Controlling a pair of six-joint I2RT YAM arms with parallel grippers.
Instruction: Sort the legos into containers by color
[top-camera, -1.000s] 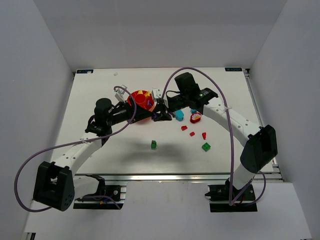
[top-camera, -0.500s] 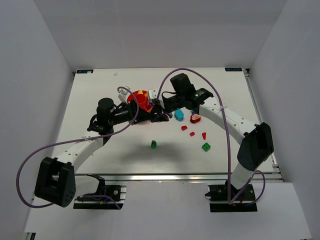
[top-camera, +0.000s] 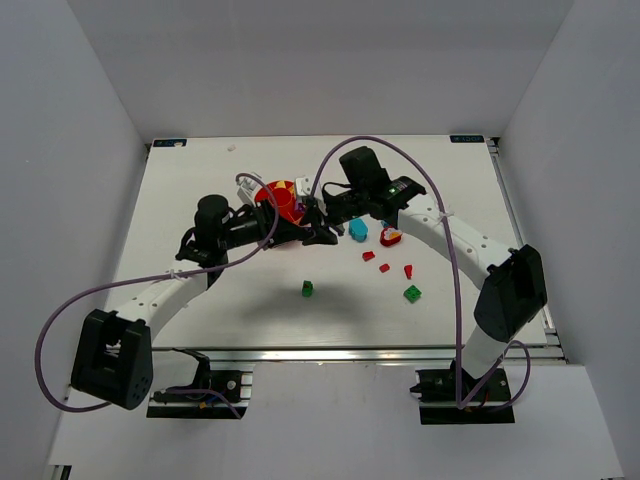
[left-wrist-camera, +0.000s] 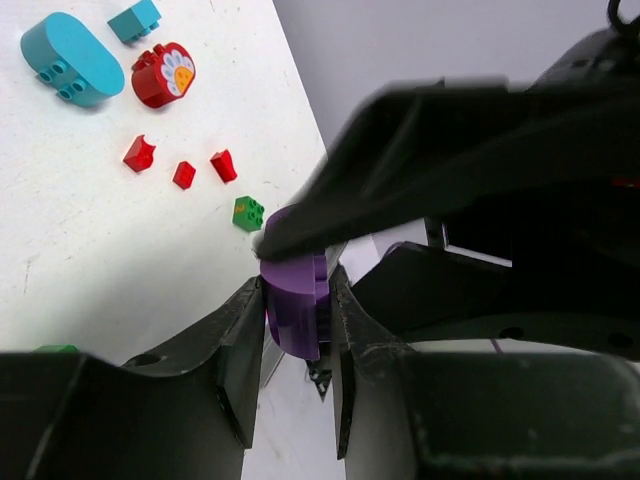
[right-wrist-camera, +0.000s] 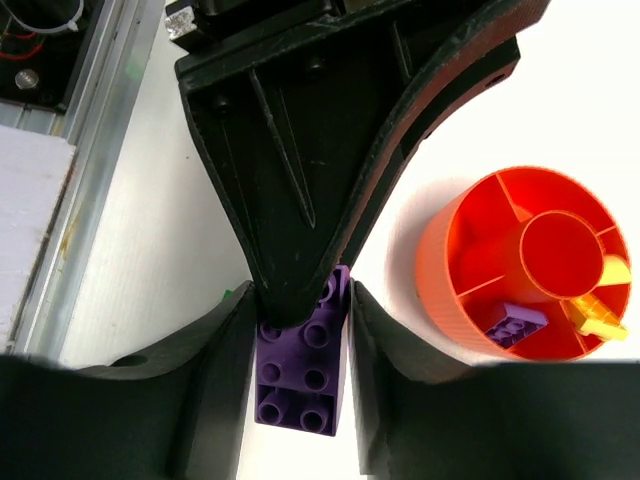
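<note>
A purple lego hangs above the table just beside the orange tub, between both grippers. My right gripper is opening around its lower studded part. My left gripper comes in from the opposite side, its fingers pressed against both sides of the same purple lego. From above, the two grippers meet at the tub's right front edge. Inside the tub lie a purple piece and a yellow piece, in neighbouring compartments.
Loose on the table right of the tub: a teal oval lego, a red flower piece, three small red pieces and a green brick. Another green brick lies nearer the front. A small teal brick sits by the oval.
My left gripper's fingers have closed in onto the purple lego that the right gripper is letting go of. The right arm has shifted slightly left, toward the tub.
</note>
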